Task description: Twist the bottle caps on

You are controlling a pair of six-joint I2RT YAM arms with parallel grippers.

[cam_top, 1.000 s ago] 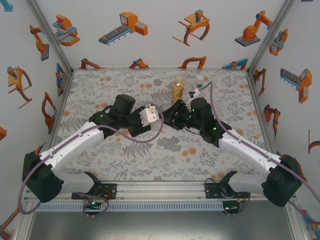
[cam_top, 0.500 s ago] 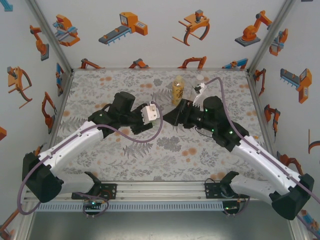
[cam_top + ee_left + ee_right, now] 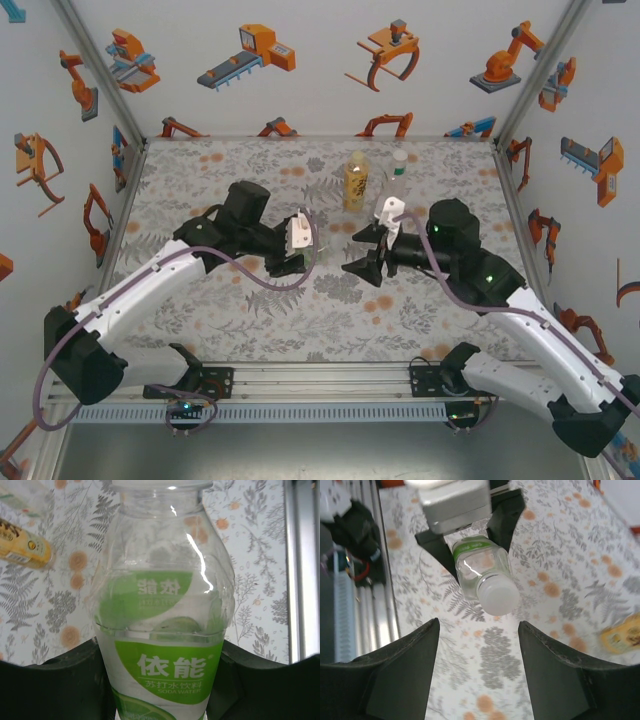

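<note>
Top view: left gripper [image 3: 305,238] and right gripper [image 3: 362,260] face each other, near, over the floral tabletop [image 3: 200,180]; amber labelled bottle [image 3: 355,182] stands behind.
Left wrist: jaws pinch a clear green-labelled plastic bottle [image 3: 162,605].
Right wrist: that bottle's white round cap [image 3: 497,597] points toward the spread jaws, apart from them.

Mid-table [image 3: 200,170], a bottle [image 3: 479,562] lies in the left gripper [image 3: 296,243], cap [image 3: 497,596] towards the right gripper [image 3: 366,262] on its right; behind, near the far edge, a second bottle [image 3: 355,182] stands left of a third bottle [image 3: 398,172].

Floral table [image 3: 200,330]: amber bottle [image 3: 355,182], colourless bottle [image 3: 398,180] standing
</note>
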